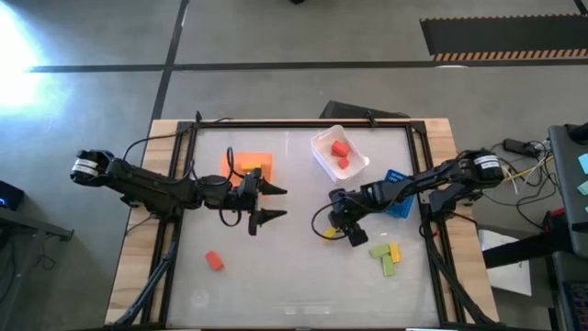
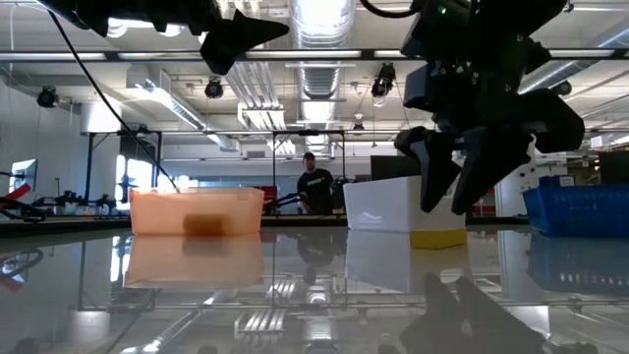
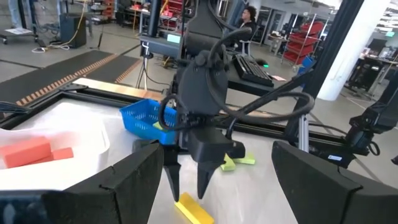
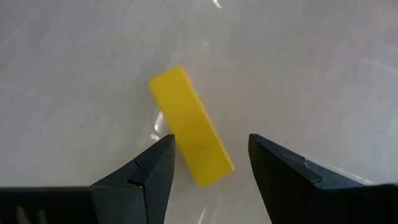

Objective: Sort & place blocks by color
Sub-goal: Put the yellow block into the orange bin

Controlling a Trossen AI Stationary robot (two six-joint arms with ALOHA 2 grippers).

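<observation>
Right claw hovering just above the worktop, near its middle, fingers spread apart and gripping nothing. Lying flat on the worktop right under that claw: a yellow block, sitting skewed between the two fingertips, one end poking out beyond them, neither finger touching it. Showing again in the left wrist view, the same yellow block resting just below the right claw tips.

Left claw hanging over the worktop left of centre, fingers splayed wide, holding nothing, pointing across toward the right claw.

Sitting in the white bin at the far side, just behind the right claw: two red blocks. Lying alone on the near-left part of the worktop: one red block. Clustering near the right edge, well apart from the right claw: light green blocks with another yellow block touching them.

Standing at the far left behind the left claw: the orange bin, something yellowish lying inside, not clear enough to name. Resting under the right arm: the blue bin. Standing in the room beyond the worktop, seen in the low view: a person.
</observation>
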